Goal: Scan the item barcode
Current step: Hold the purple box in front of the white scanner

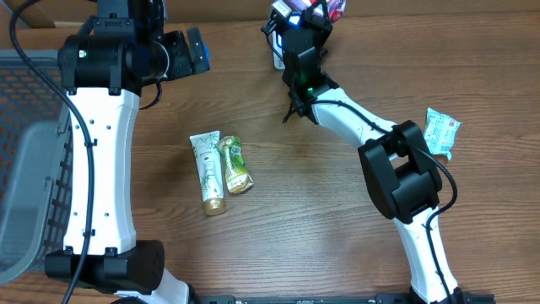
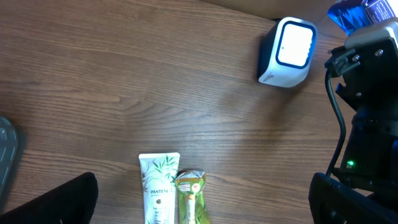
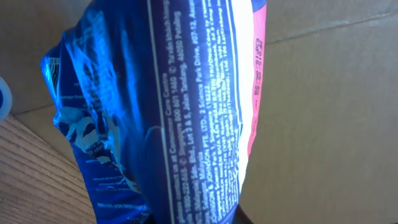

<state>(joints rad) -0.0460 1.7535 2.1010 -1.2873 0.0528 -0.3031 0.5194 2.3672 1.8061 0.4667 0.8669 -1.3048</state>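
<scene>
My right gripper [image 1: 309, 19] is shut on a blue packet [image 3: 174, 112] with white small print and a pink-and-white edge. It holds the packet up at the far edge of the table, and the packet fills the right wrist view. The white scanner [image 2: 287, 53], its window lit, stands on the table just left of that packet [image 2: 356, 12]. In the overhead view the right arm partly hides the scanner [image 1: 278, 59]. My left gripper [image 2: 203, 182] is open and empty, raised above the left-middle of the table [image 1: 192, 51]. Part of a barcode shows on the packet.
A white Pantene tube [image 1: 207, 173] and a green packet [image 1: 235, 165] lie side by side mid-table, below the left gripper. A teal packet [image 1: 440, 133] lies at the right. A grey basket [image 1: 25, 169] stands at the left edge, with cardboard along the back.
</scene>
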